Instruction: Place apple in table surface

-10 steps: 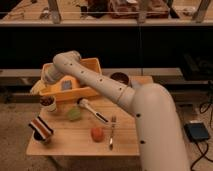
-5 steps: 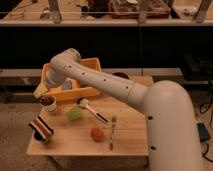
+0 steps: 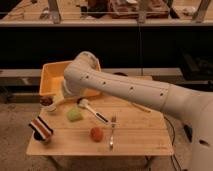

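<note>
Camera view: since the earlier frame the arm's elbow is being carried rightward over the yellow bin [image 3: 52, 75]. The apple [image 3: 96, 133] is being left on the desk [image 3: 145, 135] beside the fork [image 3: 112, 134], apart from the tool [image 3: 54, 103] left of centre. Whether the tool is clenched or released cannot be told. A roll across the smooth planks is being risked if the apple is brushed. Dark shelving is being noted behind.

One camera looks down from behind the arm [image 3: 125, 90] onto the table surface [image 3: 140, 131], claw [image 3: 50, 104] left of centre.

the table surface [image 3: 135, 137] is pale matt wood with plank grain. the bin [image 3: 49, 80] is smooth yellow plastic. the arm [image 3: 125, 90] has a glossy cream shell, and its gripper [image 3: 52, 103] sits centre left below the bin. the apple [image 3: 96, 133] looks smooth-skinned, and the fork [image 3: 112, 134] looks like metal.
</note>
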